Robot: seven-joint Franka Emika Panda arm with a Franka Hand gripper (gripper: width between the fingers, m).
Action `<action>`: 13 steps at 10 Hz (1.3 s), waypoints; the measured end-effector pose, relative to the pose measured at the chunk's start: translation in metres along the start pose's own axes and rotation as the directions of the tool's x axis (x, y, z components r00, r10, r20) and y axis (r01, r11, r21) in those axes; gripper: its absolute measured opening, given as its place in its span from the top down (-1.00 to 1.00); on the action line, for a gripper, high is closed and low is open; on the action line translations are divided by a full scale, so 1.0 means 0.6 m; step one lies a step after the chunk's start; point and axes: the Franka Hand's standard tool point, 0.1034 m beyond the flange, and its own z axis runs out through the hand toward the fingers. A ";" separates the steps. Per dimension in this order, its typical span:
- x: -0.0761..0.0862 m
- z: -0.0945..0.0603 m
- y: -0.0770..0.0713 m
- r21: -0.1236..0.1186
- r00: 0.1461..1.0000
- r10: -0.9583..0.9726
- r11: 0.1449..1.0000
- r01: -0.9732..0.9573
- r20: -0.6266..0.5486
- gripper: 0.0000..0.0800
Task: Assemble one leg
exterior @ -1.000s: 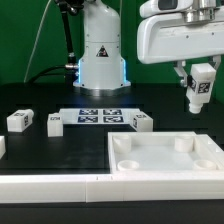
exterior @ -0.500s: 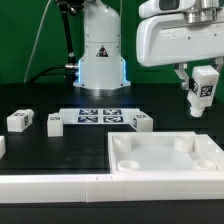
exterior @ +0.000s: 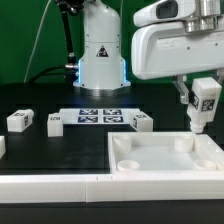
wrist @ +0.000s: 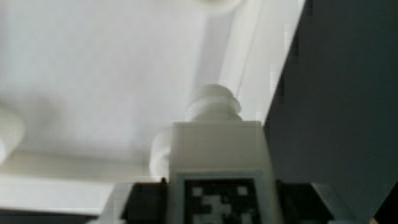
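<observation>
My gripper (exterior: 200, 100) is shut on a leg (exterior: 202, 108), a small white block with a black-and-white tag, held upright above the far right corner of the large white square piece (exterior: 165, 158). In the wrist view the leg (wrist: 217, 150) stands between the dark fingers (wrist: 143, 205), its threaded tip over the white piece (wrist: 107, 90) near its edge. Three more legs lie on the table: one (exterior: 18, 120) at the exterior view's left, one (exterior: 55, 122) beside it, one (exterior: 142, 122) right of the marker board.
The marker board (exterior: 100, 115) lies in front of the robot base (exterior: 100, 60). A white ledge (exterior: 50, 185) runs along the front. The large white piece has round corner sockets (exterior: 127, 146). Another white part (exterior: 2, 146) shows at the exterior view's left edge.
My gripper has moved toward the camera and lower with the leg, now hanging just above the white piece's far right corner. The other legs have not moved.
</observation>
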 end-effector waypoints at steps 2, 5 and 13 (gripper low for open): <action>0.033 0.009 0.011 0.001 1.000 0.008 1.000 -0.008 -0.018 0.28; 0.046 0.012 0.021 -0.001 1.000 0.006 1.000 -0.006 -0.026 0.28; 0.050 0.051 0.022 0.003 0.999 0.011 1.000 -0.011 -0.036 0.28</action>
